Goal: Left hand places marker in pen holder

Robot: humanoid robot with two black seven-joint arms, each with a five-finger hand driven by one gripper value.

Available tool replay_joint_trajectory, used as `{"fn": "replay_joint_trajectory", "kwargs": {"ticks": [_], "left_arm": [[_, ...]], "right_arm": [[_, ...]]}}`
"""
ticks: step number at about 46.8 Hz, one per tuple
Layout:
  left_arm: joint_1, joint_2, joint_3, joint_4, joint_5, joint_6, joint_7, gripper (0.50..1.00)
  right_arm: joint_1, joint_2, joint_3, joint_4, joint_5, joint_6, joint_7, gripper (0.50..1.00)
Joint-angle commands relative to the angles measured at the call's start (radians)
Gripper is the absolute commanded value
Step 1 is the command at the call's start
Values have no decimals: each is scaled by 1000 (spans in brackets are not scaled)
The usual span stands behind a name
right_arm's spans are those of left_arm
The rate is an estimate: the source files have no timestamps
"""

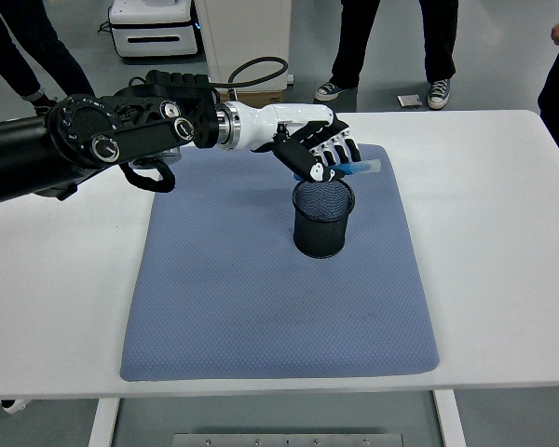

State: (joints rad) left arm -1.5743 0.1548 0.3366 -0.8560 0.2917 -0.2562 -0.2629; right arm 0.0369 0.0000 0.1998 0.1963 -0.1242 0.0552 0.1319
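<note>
Left robot hand (324, 154) has its fingers curled around the blue marker (359, 169), gripping it around its middle. The marker lies roughly horizontal, one end pointing toward picture right, above the far rim of the black mesh pen holder (322, 223) on the blue mat (214, 298) on the bench (56, 279). Holder mouth sits directly below and slightly nearer the camera. My read: the long axis must tip toward vertical before release, else it likely bridges the rim. Right robot hand isn't visible.
</note>
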Motion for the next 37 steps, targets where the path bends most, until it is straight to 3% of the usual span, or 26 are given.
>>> {"fn": "replay_joint_trajectory", "kwargs": {"ticks": [1,8,30,33,37], "left_arm": [[7,0,-5,0,-67,12,-9,500],[30,-11,-7,0,-158,26,-10,500],[71,-15,-10,-1,-190,57,-33,505],[65,-11,-11,-1,-190,57,-30,560],[65,-9,-22,-1,-193,57,-30,750]], "right_arm": [[0,0,0,0,0,0,0,1000],[0,0,0,0,0,0,0,1000],[0,0,0,0,0,0,0,1000],[0,0,0,0,0,0,0,1000],[0,0,0,0,0,0,0,1000]]}}
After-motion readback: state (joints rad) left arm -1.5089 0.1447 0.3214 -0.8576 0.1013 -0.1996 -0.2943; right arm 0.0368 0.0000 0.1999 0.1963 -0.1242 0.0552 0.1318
